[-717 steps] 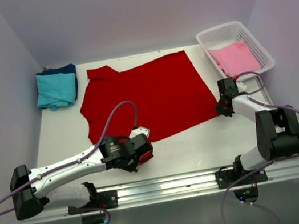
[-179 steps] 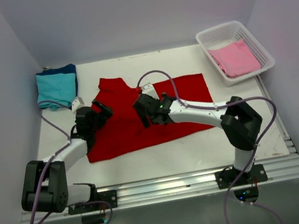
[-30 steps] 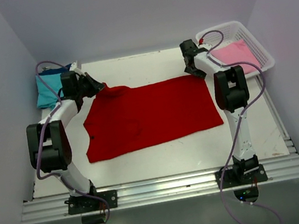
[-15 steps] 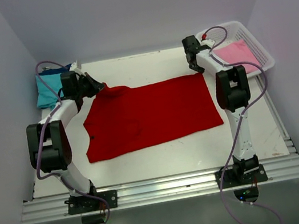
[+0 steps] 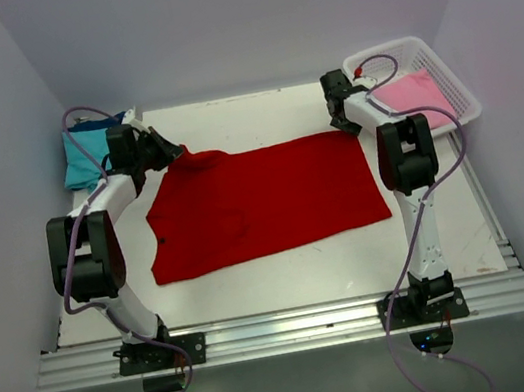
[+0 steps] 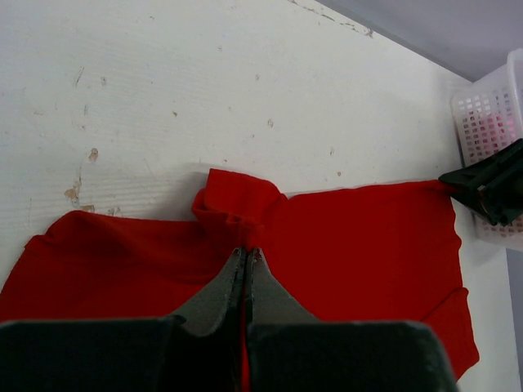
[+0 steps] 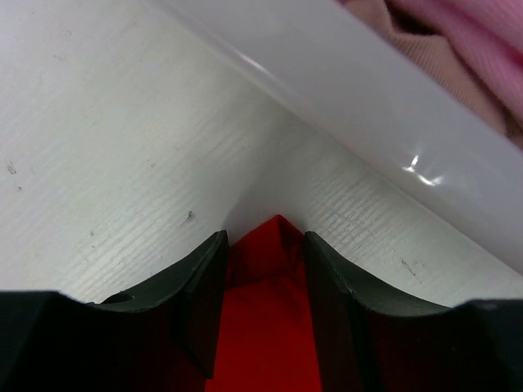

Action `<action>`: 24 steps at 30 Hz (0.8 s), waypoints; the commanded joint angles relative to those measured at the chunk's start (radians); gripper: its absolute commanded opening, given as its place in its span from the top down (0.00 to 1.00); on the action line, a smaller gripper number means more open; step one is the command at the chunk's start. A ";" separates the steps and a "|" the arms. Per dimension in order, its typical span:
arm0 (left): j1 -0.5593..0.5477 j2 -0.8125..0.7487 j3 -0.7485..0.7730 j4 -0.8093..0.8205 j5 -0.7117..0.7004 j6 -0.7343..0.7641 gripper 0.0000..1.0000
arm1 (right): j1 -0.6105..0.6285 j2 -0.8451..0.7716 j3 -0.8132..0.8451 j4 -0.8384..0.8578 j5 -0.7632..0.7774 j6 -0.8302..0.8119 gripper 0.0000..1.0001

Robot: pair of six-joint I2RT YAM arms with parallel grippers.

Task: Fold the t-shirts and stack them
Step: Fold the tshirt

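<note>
Bright red short-sleeved cloth t-shirt (image 5: 263, 201) lies spread flat in the middle of the white table (image 5: 257, 283), with both arms stretched out to its far edge.

Left gripper (image 5: 171, 153) is at the far left corner. In the left wrist view its fingers (image 6: 233, 282) are clenched together on a bunched fold of the red cloth, and the pinch point itself sits under the tips. The near part of the shirt is cut off by the gripper body at the bottom of that view.

Right gripper (image 5: 340, 121) is at the far right corner, just beside the white plastic lattice basket (image 5: 396, 48). In the right wrist view its fingers (image 7: 196, 282) stand apart, released, straddling the pointed red corner lying in the gap between them. Cannot tell if the pads touch the cloth edges. From the top view the jaws are too small to read.

Pink cloth t-shirt (image 5: 414, 96) is folded inside the basket. The right wrist view shows only a blurred scrap of it, cropped at the top right behind the basket wall.

Teal cloth t-shirt (image 5: 84, 164) is folded at the far left of the table, partly hidden behind the left arm.

In the left wrist view the basket is cut off at the right edge, and the right gripper shows only as a dark shape there.
</note>
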 commanded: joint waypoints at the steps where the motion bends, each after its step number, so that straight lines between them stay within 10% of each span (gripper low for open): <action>1: 0.009 -0.027 -0.006 0.039 0.021 0.001 1.00 | -0.005 -0.049 -0.006 0.023 0.007 0.013 0.55; 7: 0.009 -0.027 -0.008 0.039 0.019 0.001 1.00 | -0.005 -0.036 -0.010 0.031 -0.017 0.018 0.68; 11: 0.009 -0.030 -0.006 0.036 0.018 0.005 1.00 | -0.005 -0.042 -0.013 0.034 -0.021 0.018 0.98; 24: 0.009 -0.100 -0.013 0.008 -0.025 0.037 1.00 | -0.005 -0.166 -0.125 0.117 -0.007 -0.053 1.00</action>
